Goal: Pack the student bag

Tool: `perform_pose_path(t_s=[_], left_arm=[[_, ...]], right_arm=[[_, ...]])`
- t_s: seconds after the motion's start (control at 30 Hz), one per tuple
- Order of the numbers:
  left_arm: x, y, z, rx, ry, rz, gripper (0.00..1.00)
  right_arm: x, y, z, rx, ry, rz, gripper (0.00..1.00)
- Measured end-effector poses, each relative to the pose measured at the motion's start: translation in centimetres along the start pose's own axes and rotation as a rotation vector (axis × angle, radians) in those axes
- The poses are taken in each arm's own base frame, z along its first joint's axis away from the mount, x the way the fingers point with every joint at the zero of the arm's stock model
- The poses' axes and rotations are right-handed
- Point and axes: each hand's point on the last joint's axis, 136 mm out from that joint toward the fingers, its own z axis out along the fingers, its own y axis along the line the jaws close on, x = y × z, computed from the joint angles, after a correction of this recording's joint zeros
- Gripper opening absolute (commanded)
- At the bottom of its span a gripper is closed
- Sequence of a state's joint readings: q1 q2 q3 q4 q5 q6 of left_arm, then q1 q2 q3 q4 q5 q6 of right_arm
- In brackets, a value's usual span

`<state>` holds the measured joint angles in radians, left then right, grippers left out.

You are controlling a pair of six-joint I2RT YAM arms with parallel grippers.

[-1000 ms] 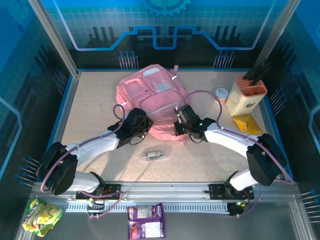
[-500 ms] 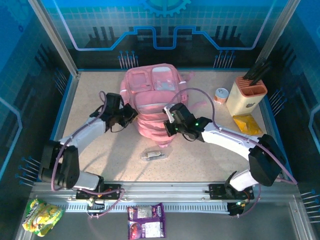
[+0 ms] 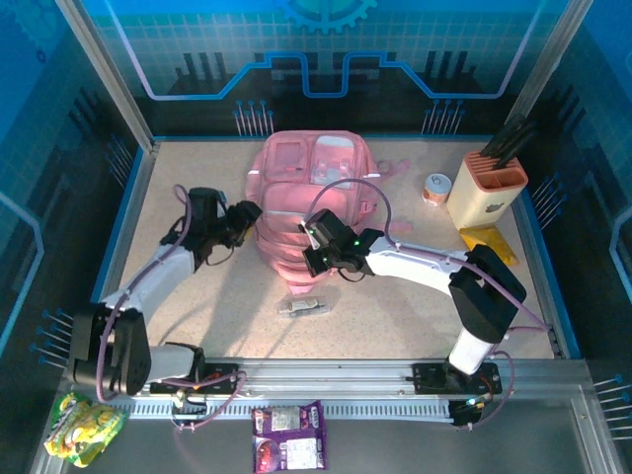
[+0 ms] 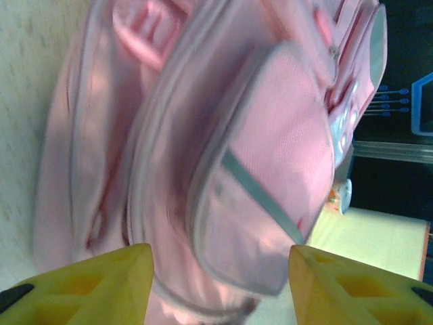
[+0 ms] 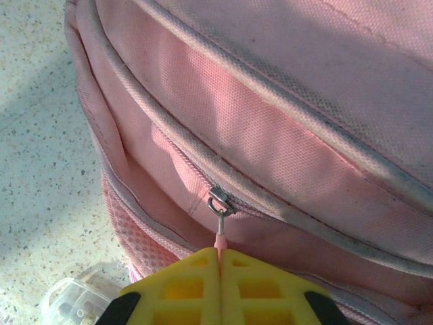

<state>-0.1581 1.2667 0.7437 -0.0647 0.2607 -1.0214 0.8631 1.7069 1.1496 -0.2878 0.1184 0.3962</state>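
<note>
Gripping the zipper pull (image 5: 218,233) of the student bag (image 5: 304,101), right jaws meet close-up.

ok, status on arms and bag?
Right fingers shut on pink zip pull of soft pink fabric backpack. Left fingers open beside it, empty. Small clear plastic case in front, apart.

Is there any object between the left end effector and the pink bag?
Nothing visible stands between them. The left end effector is open, and the student bag lies directly ahead of it.
</note>
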Motion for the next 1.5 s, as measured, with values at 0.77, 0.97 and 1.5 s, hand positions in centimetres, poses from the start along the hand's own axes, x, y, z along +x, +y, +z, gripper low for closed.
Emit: perform_pose_path(t_s=[0.77,0.97,1.5], left_arm=[[8.3,0.8,4.3,-0.129,-0.031,-0.252,0.35],[8.3,1.6,4.5,-0.154,-0.057,-0.261,0.37],[7.9,1.9,6.0,-0.205,-0.077,-0.256,0.0]], right_arm=[[-0.1,-0.1,0.5,0.008,0.002,0.023,0.0],[0.1,-0.1,0.7,0.004,-0.002,0.023,0.0],[0.3,-0.1,1.7,0.001,0.001,0.024,0.1]])
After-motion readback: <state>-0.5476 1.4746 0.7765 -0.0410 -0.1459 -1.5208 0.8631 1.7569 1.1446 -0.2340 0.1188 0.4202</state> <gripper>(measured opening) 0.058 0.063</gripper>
